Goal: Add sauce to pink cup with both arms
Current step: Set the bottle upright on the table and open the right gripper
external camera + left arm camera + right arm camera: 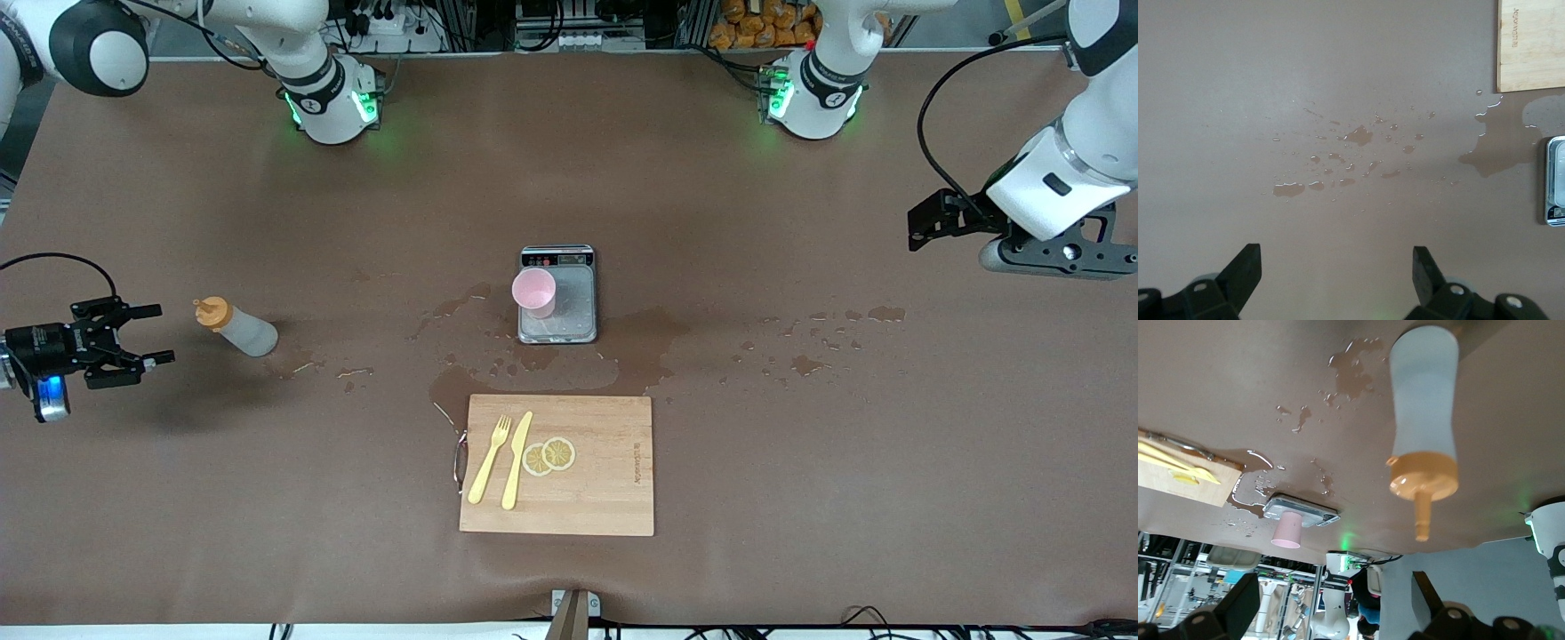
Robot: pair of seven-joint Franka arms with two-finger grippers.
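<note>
The sauce bottle [240,329], translucent with an orange nozzle cap, stands upright on the brown table toward the right arm's end. It also shows in the right wrist view [1421,420]. My right gripper [153,336] [1335,600] is open and empty, beside the bottle with a gap between them. The pink cup [534,292] [1286,530] stands upright on the grey scale [569,333] at the table's middle. My left gripper [929,229] [1337,267] is open and empty, up in the air over bare table at the left arm's end.
A wooden cutting board [605,498] with a yellow fork [490,459], a yellow knife [516,460] and lemon slices [549,455] lies nearer to the front camera than the scale. Wet puddles [640,347] spread around the scale and toward the left arm's end [1358,137].
</note>
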